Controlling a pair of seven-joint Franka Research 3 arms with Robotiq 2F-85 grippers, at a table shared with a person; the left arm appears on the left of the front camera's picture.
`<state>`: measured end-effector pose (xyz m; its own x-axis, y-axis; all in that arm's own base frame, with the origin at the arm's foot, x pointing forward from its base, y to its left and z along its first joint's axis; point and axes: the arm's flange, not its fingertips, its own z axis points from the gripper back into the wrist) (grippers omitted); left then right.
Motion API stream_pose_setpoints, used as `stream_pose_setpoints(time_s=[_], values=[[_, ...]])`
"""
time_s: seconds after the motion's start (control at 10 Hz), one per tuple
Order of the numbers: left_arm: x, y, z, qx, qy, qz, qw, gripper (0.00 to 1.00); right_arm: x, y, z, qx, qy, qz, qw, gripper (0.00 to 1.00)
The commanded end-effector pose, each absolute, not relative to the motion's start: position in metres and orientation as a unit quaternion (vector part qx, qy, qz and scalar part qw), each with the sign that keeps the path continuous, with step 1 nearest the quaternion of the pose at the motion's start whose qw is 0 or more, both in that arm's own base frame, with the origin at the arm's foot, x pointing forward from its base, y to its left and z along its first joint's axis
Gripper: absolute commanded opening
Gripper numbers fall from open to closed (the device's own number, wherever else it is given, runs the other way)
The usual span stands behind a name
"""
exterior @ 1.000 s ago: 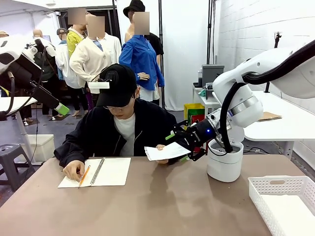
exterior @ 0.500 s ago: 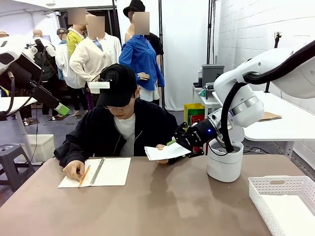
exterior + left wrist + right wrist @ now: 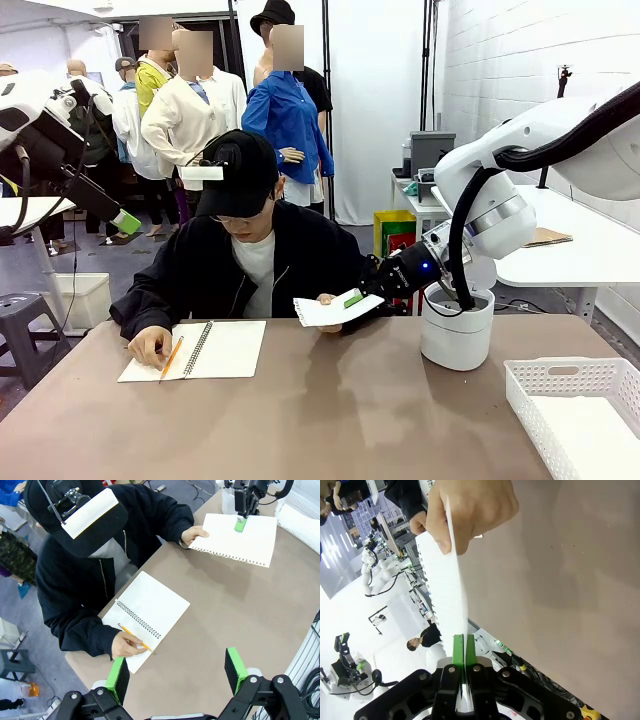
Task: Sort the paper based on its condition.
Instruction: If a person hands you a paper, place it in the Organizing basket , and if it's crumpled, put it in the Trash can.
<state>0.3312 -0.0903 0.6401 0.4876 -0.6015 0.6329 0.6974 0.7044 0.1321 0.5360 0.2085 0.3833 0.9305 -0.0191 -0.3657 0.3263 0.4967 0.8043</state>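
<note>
Right now my right gripper [image 3: 353, 299] is clamped on the paper [image 3: 333, 309], a flat white sheet with one ragged holed edge, held above the table [image 3: 330, 420]; the person's hand [image 3: 326, 299] pinches its far side. My left gripper [image 3: 176, 671] hangs open, high over the spiral notebook [image 3: 215, 349]. White basket [image 3: 575, 400] sits to my right.

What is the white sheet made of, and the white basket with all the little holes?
The thin white sheet looks like matte paper: one edge is ragged with torn holes, and it looks very thin edge-on. The white rectangular basket is probably moulded plastic: stiff, smooth walls with even rows of slots.
</note>
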Motion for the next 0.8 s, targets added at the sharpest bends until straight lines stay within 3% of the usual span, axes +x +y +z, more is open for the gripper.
stream_pose_setpoints(time_s=[0.0, 0.4, 0.7], values=[[0.330, -0.090, 0.640, -0.067, -0.334, -0.376, 0.862, 1.00, 0.537, 0.209, 0.382, 0.501, 0.162, -0.101, 0.844, 0.00], [0.330, -0.090, 0.640, -0.067, -0.334, -0.376, 0.862, 1.00, 0.533, 0.204, 0.390, 0.513, 0.160, -0.079, 0.840, 0.00], [0.330, -0.090, 0.640, -0.067, -0.334, -0.376, 0.862, 1.00, 0.526, 0.203, 0.423, 0.530, 0.114, -0.031, 0.839, 0.00]])
